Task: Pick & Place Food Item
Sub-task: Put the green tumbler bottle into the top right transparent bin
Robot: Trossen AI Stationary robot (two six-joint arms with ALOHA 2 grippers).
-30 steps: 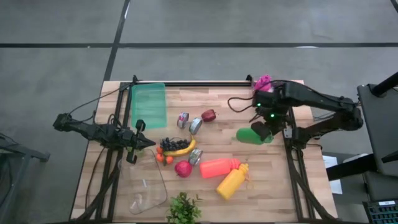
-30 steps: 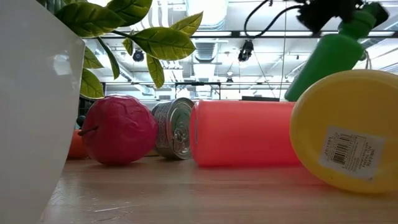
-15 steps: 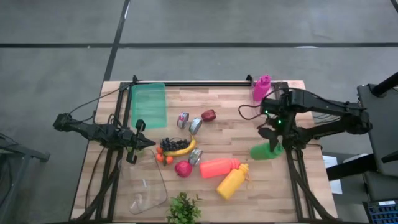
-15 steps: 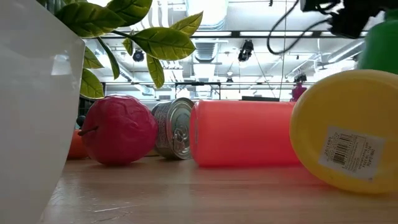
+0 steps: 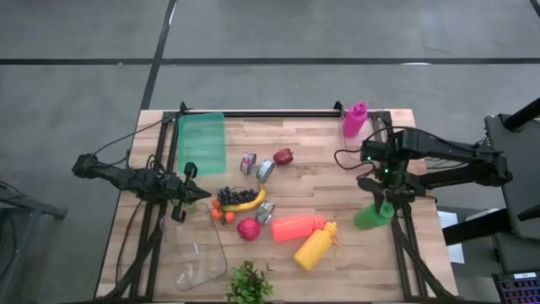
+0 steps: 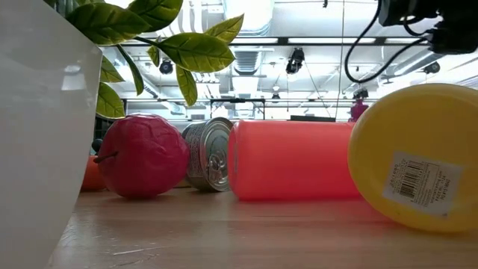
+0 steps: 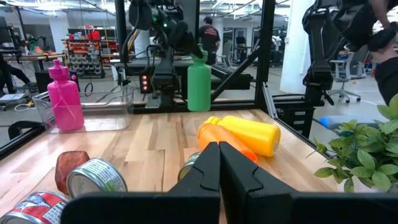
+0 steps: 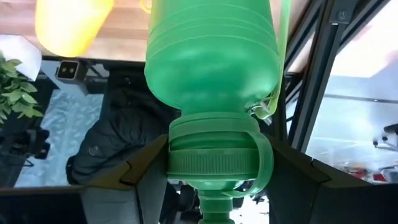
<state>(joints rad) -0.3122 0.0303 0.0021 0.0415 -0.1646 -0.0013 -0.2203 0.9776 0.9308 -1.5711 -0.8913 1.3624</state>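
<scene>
A green plastic bottle (image 5: 369,216) stands upright in my right gripper (image 5: 382,196) near the table's right edge; the left wrist view shows the bottle (image 7: 199,84) under the gripper (image 7: 186,38). The low view shows only the gripper (image 6: 429,22), because the green bottle is out of the frame to the right. My left gripper (image 5: 202,195) is shut on nothing and waits left of the banana and grapes (image 5: 240,200); its fingers (image 7: 219,168) point across the table. My right gripper (image 8: 214,171) pinches the green bottle's cap collar (image 8: 214,152) at its top, one finger (image 8: 146,168) on each side. The fingers come from above, slanting down. The bottle's body (image 8: 211,56) hangs upright below them; whether its base touches the table I cannot tell.
A pink bottle (image 5: 354,118) and a clear bin stand at the far right corner. Mid-table lie cans (image 5: 265,171), an apple (image 5: 283,156), a pomegranate (image 5: 249,228), an orange-red bottle (image 5: 295,226) and a yellow bottle (image 5: 315,247). A green box (image 5: 201,142) sits far left, a plant (image 5: 249,283) at the near edge.
My right gripper has carried the green bottle toward the table's near and right edges and lowered it. The bottle was tilted a second ago and now stands upright. In the low view it has moved out of the frame to the right.
</scene>
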